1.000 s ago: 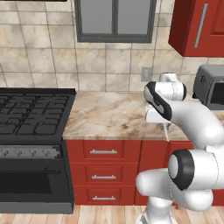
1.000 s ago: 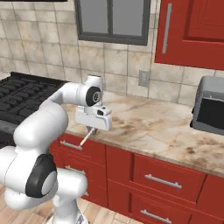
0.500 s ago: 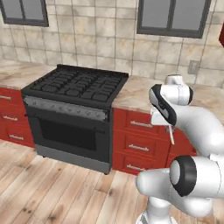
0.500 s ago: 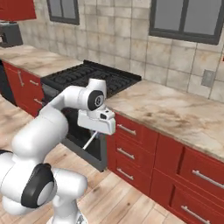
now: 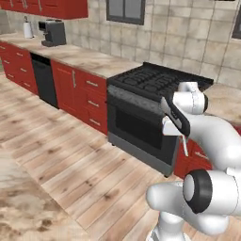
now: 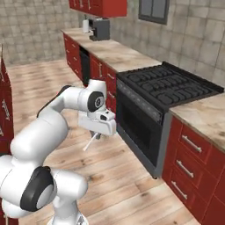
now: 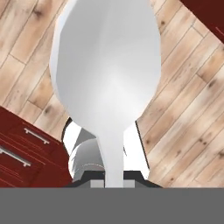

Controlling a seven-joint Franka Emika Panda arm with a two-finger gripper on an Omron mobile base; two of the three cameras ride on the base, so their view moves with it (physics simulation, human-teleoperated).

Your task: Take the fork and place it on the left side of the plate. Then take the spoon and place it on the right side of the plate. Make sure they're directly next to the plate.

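Item: spoon. I had the gripper clamped tight on its handle, bowl pointing straight out past the fingertips, carried above the wood floor beside the stove.

1. No readable text, labels, brands, numbers or signs anywhere.
2. Black gas stove w/ dark oven door: front panel blank, no markings legible.
3. Dark grey coffee machine on the tan stone counter: too small and blurred to make out any lettering.
4. Red cabinet fronts w/ silver handles: plain, nothing written on them.
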